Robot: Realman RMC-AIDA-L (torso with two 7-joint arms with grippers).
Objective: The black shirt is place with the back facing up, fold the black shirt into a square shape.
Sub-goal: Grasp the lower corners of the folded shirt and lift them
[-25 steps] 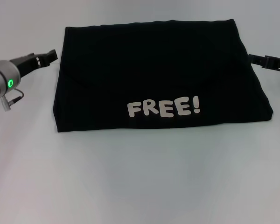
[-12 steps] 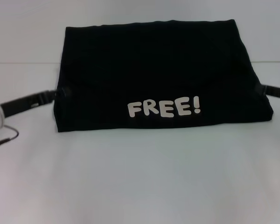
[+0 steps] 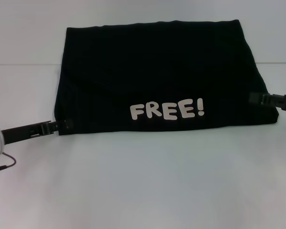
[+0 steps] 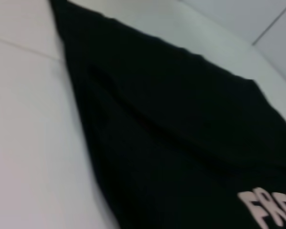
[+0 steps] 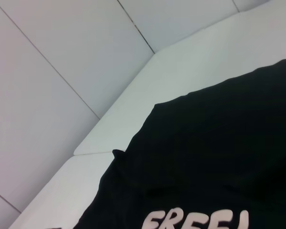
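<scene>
The black shirt (image 3: 157,67) lies folded into a wide rectangle on the white table, with a white "FREE!" print (image 3: 167,110) facing up near its front edge. My left gripper (image 3: 62,125) sits low at the shirt's near left corner and touches the fabric edge. On the other side, my right gripper (image 3: 255,98) reaches in over the shirt's right edge, just behind the near right corner. The left wrist view shows the shirt (image 4: 181,133) from its left side, and the right wrist view shows the shirt (image 5: 219,167) with part of the print.
The white table (image 3: 143,181) spreads out in front of the shirt. A seam (image 3: 24,65) crosses the table behind both arms. A thin cable (image 3: 2,164) hangs by the left arm. White wall panels (image 5: 62,71) stand beyond the table.
Both grippers moved along the shirt's sides toward the front. The left went from the far left corner to the near left corner; the right moved inward onto the right edge. The shirt has not moved.
</scene>
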